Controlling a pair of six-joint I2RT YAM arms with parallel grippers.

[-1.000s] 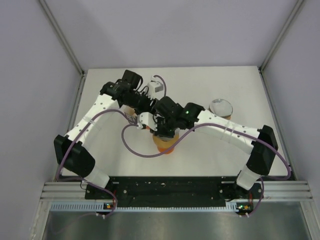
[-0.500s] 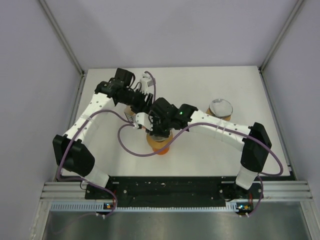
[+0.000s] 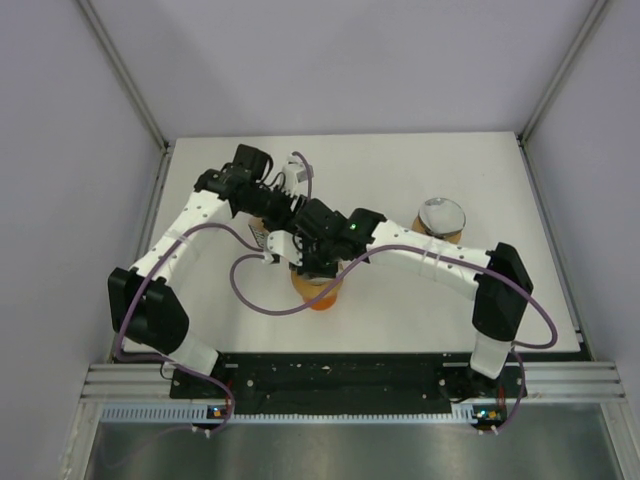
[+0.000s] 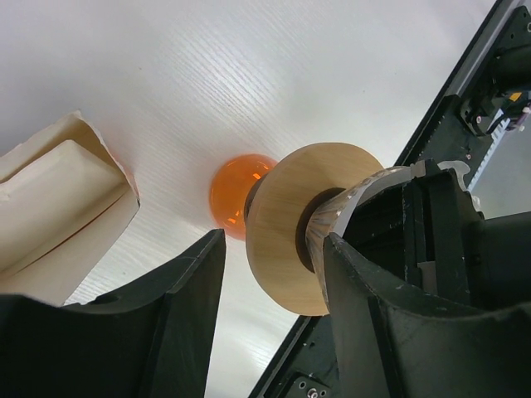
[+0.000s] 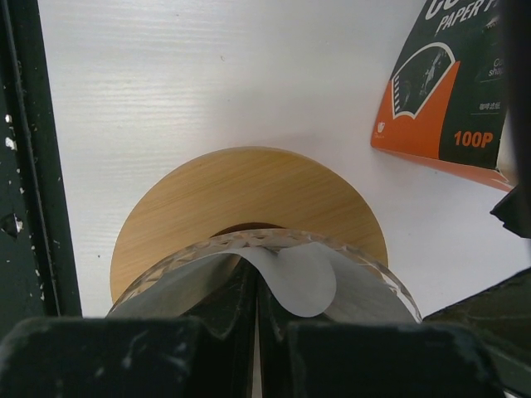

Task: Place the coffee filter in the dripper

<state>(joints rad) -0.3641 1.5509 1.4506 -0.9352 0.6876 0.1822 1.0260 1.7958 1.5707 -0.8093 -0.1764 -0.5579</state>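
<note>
Bright even light; soft shadows; wrist-view foregrounds blurred.

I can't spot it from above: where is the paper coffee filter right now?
In the right wrist view, the coffee filter is pinched in the right gripper at the mouth of the dripper, with the orange carton at the upper right.

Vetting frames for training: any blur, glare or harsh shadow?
Top external: even light, soft shadows; arms cover most of the dripper. Left wrist: own fingers dark and blurred, dripper's wooden ring sharp, small highlight on its orange base. Right wrist: fingers near black, coffee filter bright yet not blown out, carton print readable.
</note>
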